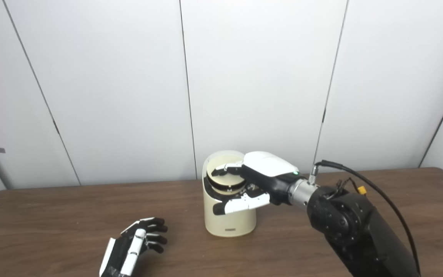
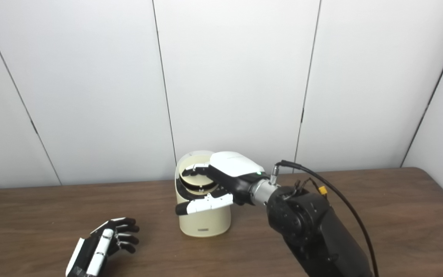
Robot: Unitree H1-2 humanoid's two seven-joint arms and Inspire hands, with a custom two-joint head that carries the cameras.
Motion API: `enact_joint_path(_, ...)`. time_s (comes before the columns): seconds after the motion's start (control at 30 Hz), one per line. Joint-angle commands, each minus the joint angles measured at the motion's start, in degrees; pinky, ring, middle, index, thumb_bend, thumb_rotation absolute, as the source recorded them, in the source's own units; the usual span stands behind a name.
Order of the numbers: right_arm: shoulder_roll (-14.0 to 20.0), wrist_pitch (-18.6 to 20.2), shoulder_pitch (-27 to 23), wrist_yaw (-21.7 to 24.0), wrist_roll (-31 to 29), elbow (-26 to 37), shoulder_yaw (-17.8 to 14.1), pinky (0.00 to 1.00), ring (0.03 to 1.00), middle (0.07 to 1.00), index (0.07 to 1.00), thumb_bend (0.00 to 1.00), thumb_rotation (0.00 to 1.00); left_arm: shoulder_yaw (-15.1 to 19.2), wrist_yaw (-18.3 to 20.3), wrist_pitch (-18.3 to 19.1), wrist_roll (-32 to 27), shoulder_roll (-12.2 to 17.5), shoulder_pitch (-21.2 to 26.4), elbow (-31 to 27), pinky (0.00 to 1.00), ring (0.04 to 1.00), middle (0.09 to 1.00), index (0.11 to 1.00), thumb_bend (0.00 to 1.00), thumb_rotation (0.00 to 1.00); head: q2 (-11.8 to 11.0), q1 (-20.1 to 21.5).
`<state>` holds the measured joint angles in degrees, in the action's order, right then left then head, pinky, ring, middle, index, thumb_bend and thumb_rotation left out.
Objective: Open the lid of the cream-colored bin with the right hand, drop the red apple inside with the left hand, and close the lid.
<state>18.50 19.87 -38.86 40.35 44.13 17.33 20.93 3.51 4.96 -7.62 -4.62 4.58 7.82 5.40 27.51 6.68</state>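
The cream-colored bin stands upright in the middle of the brown table. My right hand reaches in from the right at the bin's top. Its fingers lie over the round lid, which has a dark ring around it, and its thumb crosses the front just under the rim. The lid looks tilted in the opening. My left hand is held above the table at the lower left, well clear of the bin, fingers loosely curled and apart, holding nothing. No red apple is in view in either eye view.
White wall panels stand right behind the table's far edge. A black cable loops up from my right wrist. Bare tabletop lies between my left hand and the bin, and to the right of my right arm.
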Motion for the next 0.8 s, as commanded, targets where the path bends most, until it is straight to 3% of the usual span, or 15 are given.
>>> enact_joint_path(0.0,0.4,-0.1,-1.5,-0.7,0.1,0.7,-0.6,0.88,0.875,0.862,0.864,0.83,0.94,0.2,0.0,-0.6,-0.4,0.5,1.0,-2.2,0.45,0.538,0.626,0.642,0.41,0.80,0.1,0.0)
enact_joint_path(0.37,0.3,-2.0,1.5,-2.6,0.6,1.1,-0.2,0.88,0.878,0.831,0.822,0.83,0.88,0.1,0.3,-0.1,-0.6,0.6,0.5,-3.7,0.45,0.544,0.626,0.641,0.39,0.79,1.0,0.1)
enact_joint_path(0.77,0.2,-4.6,4.6,-4.7,3.5,0.7,0.9,0.88,0.868,0.808,0.793,0.86,0.90,0.0,0.4,1.4,-1.0,0.5,-0.1,-5.8,0.45,0.540,0.627,0.642,0.36,0.79,1.8,-0.3)
